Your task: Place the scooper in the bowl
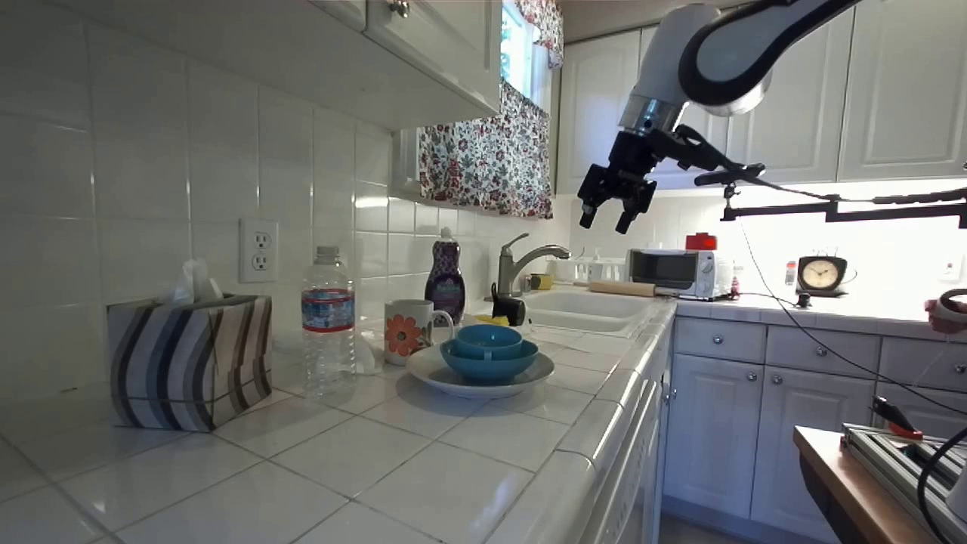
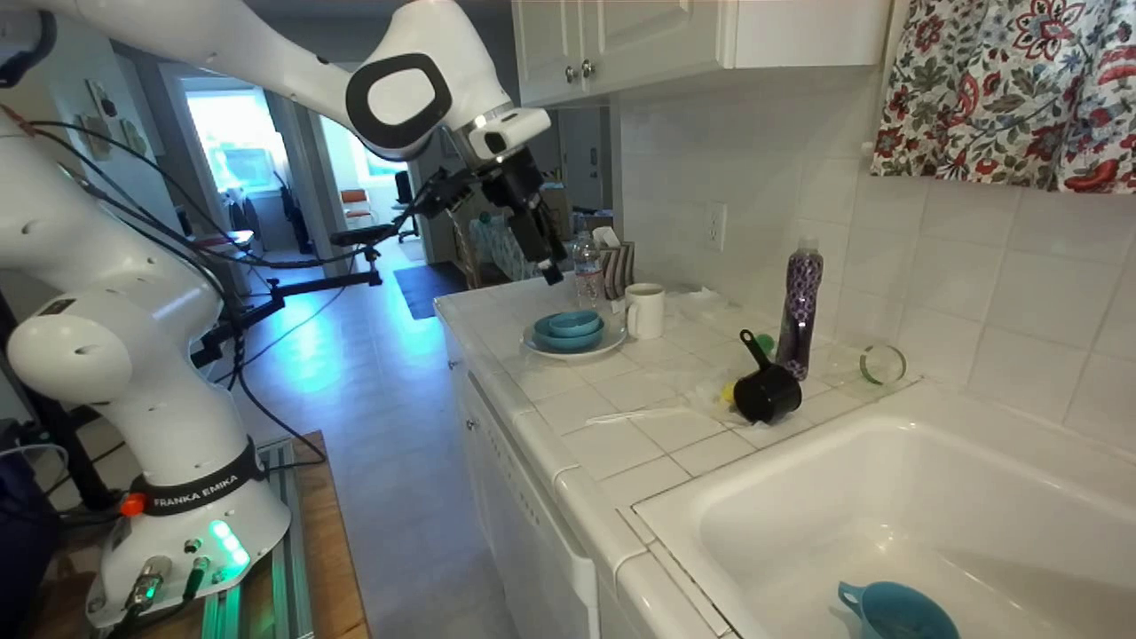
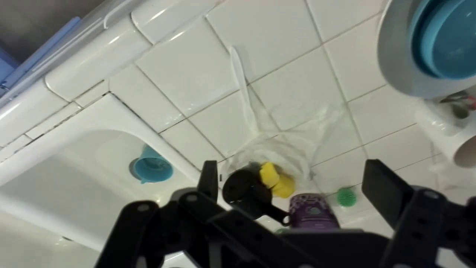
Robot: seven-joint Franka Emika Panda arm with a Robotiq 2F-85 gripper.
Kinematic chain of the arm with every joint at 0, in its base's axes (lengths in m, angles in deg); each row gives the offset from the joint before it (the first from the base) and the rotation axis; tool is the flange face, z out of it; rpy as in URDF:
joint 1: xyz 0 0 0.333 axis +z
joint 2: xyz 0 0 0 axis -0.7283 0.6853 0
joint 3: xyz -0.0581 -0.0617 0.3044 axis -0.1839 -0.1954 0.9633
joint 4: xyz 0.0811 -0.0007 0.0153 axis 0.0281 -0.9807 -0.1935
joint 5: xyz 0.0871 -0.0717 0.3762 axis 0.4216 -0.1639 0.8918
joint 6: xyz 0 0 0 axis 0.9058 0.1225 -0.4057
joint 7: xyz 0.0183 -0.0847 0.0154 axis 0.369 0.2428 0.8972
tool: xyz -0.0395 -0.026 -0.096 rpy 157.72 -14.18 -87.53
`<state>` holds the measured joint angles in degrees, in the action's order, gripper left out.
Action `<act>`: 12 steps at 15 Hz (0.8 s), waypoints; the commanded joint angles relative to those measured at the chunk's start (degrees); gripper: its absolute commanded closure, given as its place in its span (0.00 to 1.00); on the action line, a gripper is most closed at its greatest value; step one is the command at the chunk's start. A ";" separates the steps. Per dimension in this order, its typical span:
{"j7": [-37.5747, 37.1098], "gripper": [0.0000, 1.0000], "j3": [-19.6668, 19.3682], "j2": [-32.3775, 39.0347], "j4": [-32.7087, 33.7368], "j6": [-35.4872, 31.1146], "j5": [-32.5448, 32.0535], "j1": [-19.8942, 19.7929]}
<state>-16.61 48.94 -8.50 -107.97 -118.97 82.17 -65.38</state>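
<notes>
Plate (image 1: 538, 381): start of your run toward the sink (image 2: 799, 497) in an exterior view; seems set as a base for the stack.
Large bowl (image 1: 483, 369): rests on the plate; probably stacked there to keep the target compact for you.
Small bowl (image 1: 487, 341): nested in the large one, topmost. Task says only "bowl", so you must choose; topmost looks the likelier landing.
Mug (image 2: 648, 312): upright just beside the plate; mind it when you release.
Scooper (image 2: 768, 395): on the counter (image 2: 630, 444) near the sink rim, well apart from the bowls; head low, handle slanting up, which should give you something to pinch. What props it is unclear.
Sponge (image 3: 269, 175): yellow, right beside the scooper's head, perhaps steadying it.
Soap (image 2: 801, 311): bottle upright near the handle; your fingers could knock it.
Claw (image 1: 606, 220): fingers spread well apart, nothing between them; fits a grasp not yet made.
Arm (image 1: 729, 57): reaches high toward the counter, wrist bent so the tips point down at a tilt. Wrist view frames the scooper between the fingers, well beyond the tips, off toward one; you may want a sideways shift before lowering.
</notes>
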 commanded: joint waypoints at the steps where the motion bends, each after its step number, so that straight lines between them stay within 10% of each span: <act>1: -9.69 0.00 1.32 6.31 3.76 -2.54 -5.83 -4.12; 6: -5.79 0.00 -1.34 4.09 1.32 -2.43 -4.00 -1.15; 12: -31.58 0.00 1.71 12.01 7.32 -2.66 -7.36 -3.73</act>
<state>-37.30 49.79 -1.61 -104.88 -121.45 77.69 -68.52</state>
